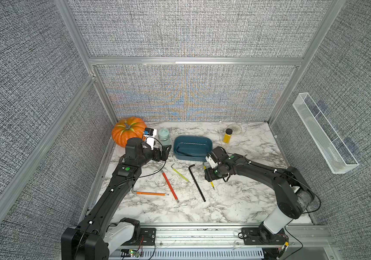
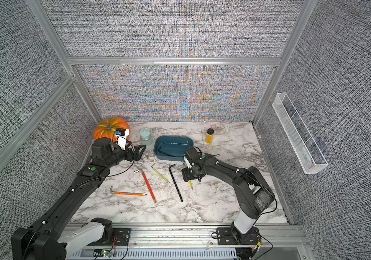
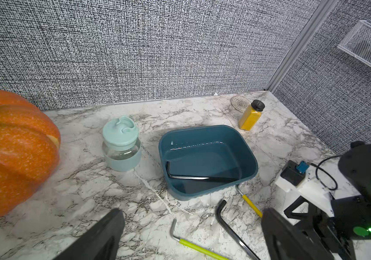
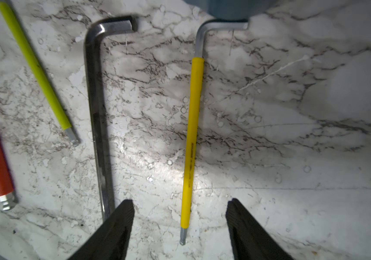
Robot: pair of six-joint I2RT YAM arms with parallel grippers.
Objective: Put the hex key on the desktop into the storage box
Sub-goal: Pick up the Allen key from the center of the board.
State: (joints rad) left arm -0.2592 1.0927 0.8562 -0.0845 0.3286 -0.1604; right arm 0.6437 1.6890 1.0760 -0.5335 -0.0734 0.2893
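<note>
The teal storage box stands at the back middle of the marble desktop, with one black hex key lying inside. My right gripper is open, low over the desk in front of the box. Its fingers straddle the tip end of a yellow-sleeved hex key, apart from it. A long black hex key lies just to its left. Lime, red and orange hex keys lie further left. My left gripper hovers open and empty left of the box.
An orange pumpkin and a mint-lidded jar stand at the back left. A yellow bottle and a woven coaster are at the back right. A clear mesh bin hangs on the right wall.
</note>
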